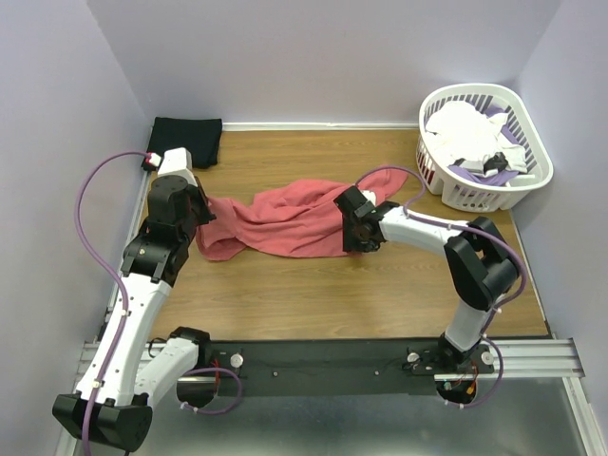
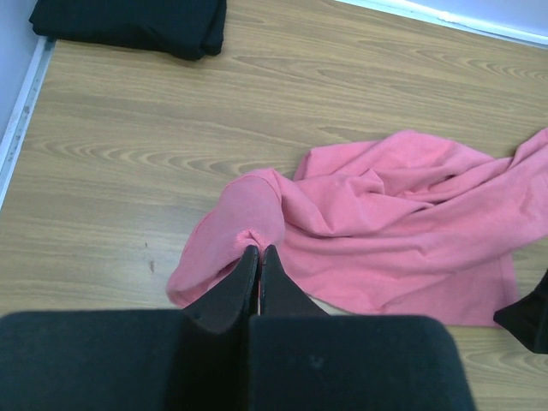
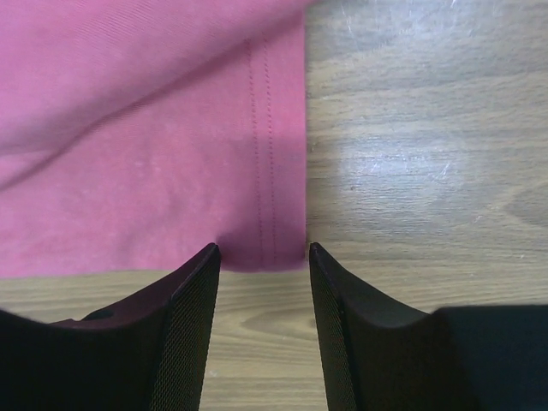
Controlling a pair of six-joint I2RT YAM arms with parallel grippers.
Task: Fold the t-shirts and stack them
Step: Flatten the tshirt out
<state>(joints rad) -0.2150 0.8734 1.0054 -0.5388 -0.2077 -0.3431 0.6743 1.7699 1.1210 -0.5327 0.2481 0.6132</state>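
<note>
Pinching a raised ridge of cloth, the left gripper [image 2: 259, 250] is seen with its two fingers pressed tight together and no gap between them. The cloth caught at the tips belongs to the coral-red t-shirt [image 1: 285, 217], which is spread in loose, crumpled folds ahead of and to the right of that gripper, across the wooden table [image 1: 332, 294]. A rounded fold of the shirt is drawn up to the fingertips, and the rest lies flat on the wood beyond them.

The right gripper [image 3: 264, 250] is held low over the opposite end of the same shirt, its jaws apart and nothing clasped between them. Just ahead of its fingertips a corner of the shirt is laid flat on the table, with a double line of hem stitching [image 3: 264, 128] running straight away from the gap between the jaws. Bare wood is seen to the right of that corner and under the tips themselves.

The black t-shirt [image 1: 187, 138] is found folded into a neat block well ahead of the left gripper and to its left, against the far wall. A white slatted basket [image 1: 475, 195] stands well ahead of the right gripper and to its right, with white and purple laundry [image 1: 465, 128] heaped inside it.
</note>
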